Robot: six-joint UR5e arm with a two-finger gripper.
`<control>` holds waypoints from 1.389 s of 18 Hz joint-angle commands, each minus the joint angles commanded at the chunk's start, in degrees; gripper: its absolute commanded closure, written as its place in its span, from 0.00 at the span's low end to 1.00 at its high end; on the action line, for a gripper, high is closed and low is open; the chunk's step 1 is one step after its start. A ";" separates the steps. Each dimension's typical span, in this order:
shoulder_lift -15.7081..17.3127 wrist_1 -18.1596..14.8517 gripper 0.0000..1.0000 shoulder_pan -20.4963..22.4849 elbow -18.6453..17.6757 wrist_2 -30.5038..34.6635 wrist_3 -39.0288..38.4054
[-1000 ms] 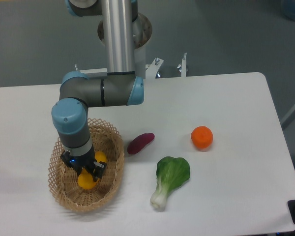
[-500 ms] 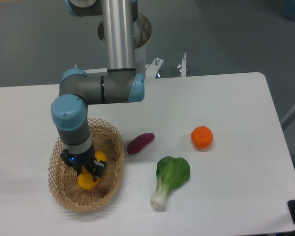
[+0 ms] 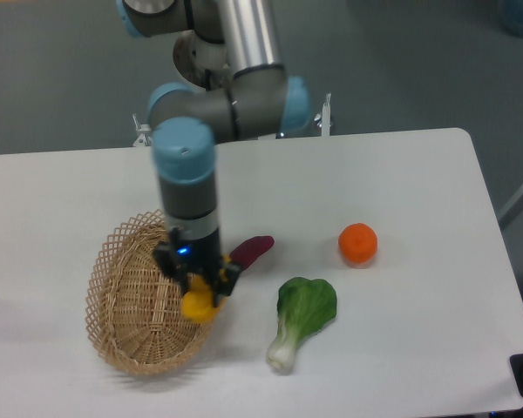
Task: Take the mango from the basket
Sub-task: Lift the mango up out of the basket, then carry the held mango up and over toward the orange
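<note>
Fixed cam | gripper (image 3: 198, 292) is clamping the mango (image 3: 197, 304), carrying it above basket (image 3: 131, 300) rim | pick's looking basically done, just needs clearing away

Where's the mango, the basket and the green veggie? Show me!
mango (image 3: 197, 305): fixed camera, yellow body below the gripper.
basket (image 3: 105, 266): fixed camera, left rim.
bok choy (image 3: 308, 302): fixed camera, green leaf.
</note>
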 joint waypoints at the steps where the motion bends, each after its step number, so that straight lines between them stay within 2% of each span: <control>1: 0.53 -1.41 0.45 1.76 0.18 -0.53 2.20; 5: 2.90 -5.98 0.45 8.35 0.53 -1.67 13.88; 9: 3.78 -9.94 0.45 13.89 1.76 -1.67 23.73; 14: 3.70 -10.91 0.45 19.08 2.72 -1.67 32.62; 19: 3.78 -12.58 0.45 21.72 3.78 -1.94 36.15; 25: 3.26 -12.85 0.45 22.69 5.28 -2.03 37.03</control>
